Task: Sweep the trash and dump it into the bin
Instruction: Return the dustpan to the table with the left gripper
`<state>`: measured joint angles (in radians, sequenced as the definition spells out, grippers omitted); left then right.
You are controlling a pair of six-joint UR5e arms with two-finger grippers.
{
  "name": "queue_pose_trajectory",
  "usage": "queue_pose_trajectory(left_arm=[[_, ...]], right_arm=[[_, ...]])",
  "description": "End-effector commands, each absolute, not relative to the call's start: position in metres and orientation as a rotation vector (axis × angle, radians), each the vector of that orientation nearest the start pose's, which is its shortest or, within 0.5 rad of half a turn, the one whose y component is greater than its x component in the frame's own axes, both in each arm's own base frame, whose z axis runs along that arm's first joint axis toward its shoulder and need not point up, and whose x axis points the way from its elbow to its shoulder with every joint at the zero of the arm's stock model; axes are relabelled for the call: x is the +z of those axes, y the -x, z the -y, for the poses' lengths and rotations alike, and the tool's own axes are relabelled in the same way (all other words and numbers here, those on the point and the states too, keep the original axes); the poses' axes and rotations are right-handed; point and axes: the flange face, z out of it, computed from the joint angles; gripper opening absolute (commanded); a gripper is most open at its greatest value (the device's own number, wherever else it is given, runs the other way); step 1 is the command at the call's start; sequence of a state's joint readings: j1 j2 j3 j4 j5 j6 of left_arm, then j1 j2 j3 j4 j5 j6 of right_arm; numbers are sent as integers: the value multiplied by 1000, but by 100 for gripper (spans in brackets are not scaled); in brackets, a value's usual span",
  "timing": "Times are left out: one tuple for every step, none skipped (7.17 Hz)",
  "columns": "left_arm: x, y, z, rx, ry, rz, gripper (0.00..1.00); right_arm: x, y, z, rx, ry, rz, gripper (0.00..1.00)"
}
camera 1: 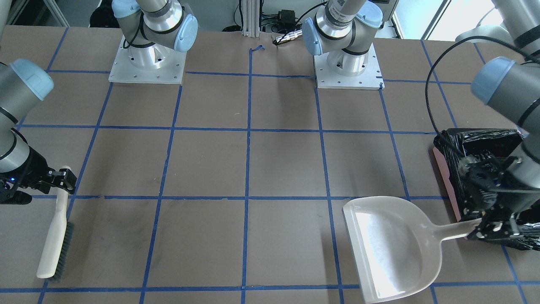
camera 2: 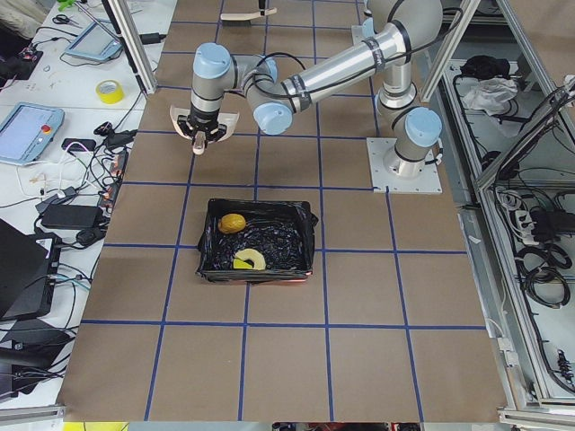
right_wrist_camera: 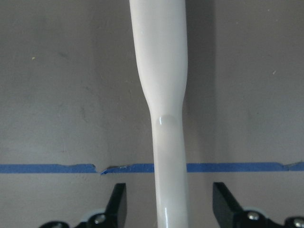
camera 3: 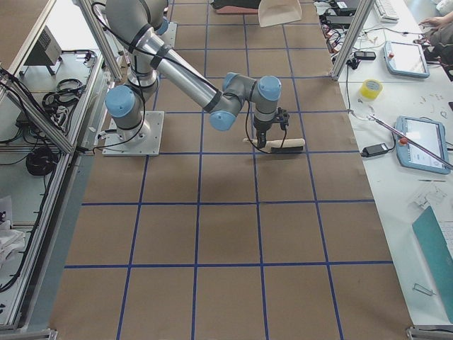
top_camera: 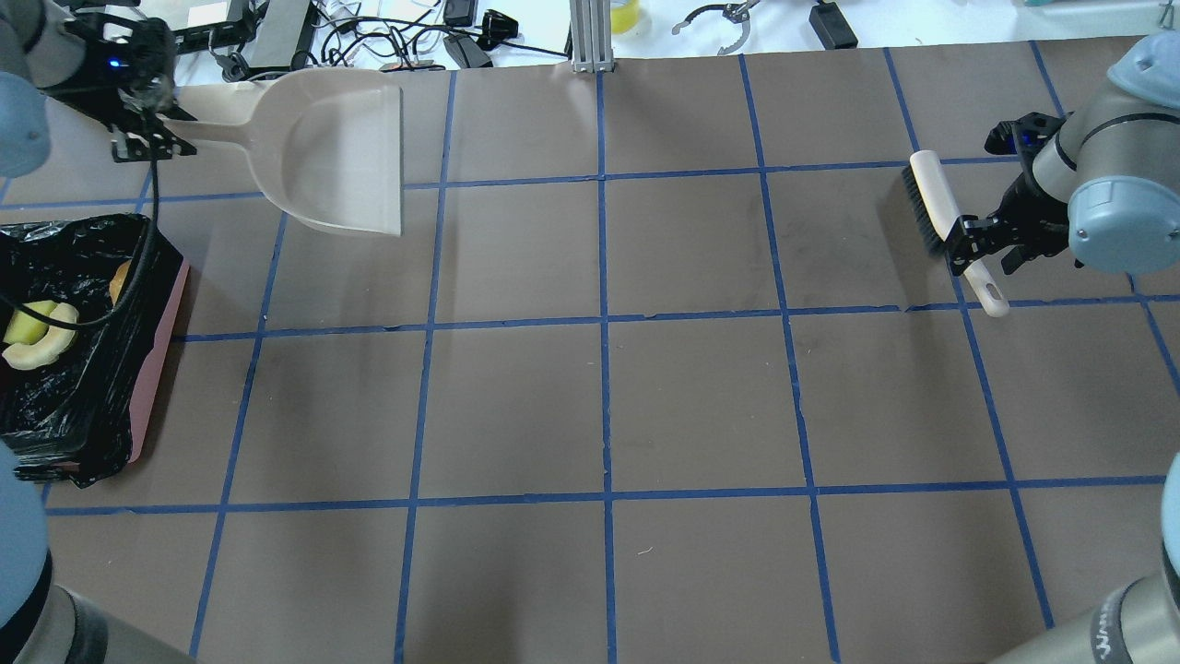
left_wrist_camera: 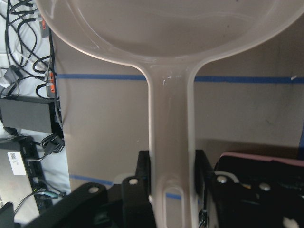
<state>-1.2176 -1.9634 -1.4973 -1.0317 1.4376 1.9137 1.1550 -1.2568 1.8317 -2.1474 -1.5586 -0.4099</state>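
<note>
As I judge it, the task is nearly complete: the trash (top_camera: 37,337) lies inside the bin (top_camera: 159,360) at the bench's left edge, and the dustpan (top_camera: 341,157) near the far left corner looks empty. My left gripper (left_wrist_camera: 172,166) pinches its handle. The right gripper (right_wrist_camera: 170,204) is spread around the brush (top_camera: 926,198) handle near the right edge, without touching it.

The brown table (top_camera: 608,406), gridded with blue tape, carries a pink bin (top_camera: 159,360) at one end. A hand brush (top_camera: 931,198) lies well apart from the bin, at the far end. A beige dustpan (top_camera: 341,157) sits near the bin.
</note>
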Motion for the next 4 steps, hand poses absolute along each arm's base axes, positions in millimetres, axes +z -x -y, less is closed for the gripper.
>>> queue_pose_trajectory(left_arm=[[281, -59, 678, 245, 2271, 2180, 0], [258, -56, 676, 205, 2295, 2087, 0], [249, -56, 675, 197, 2315, 2052, 0], [246, -51, 673, 193, 2309, 2050, 0]], right_arm=[[295, 96, 563, -1, 9, -3128, 83], [332, 86, 563, 24, 24, -3118, 92], [363, 66, 571, 36, 73, -3120, 99], [382, 41, 579, 26, 122, -3127, 100]])
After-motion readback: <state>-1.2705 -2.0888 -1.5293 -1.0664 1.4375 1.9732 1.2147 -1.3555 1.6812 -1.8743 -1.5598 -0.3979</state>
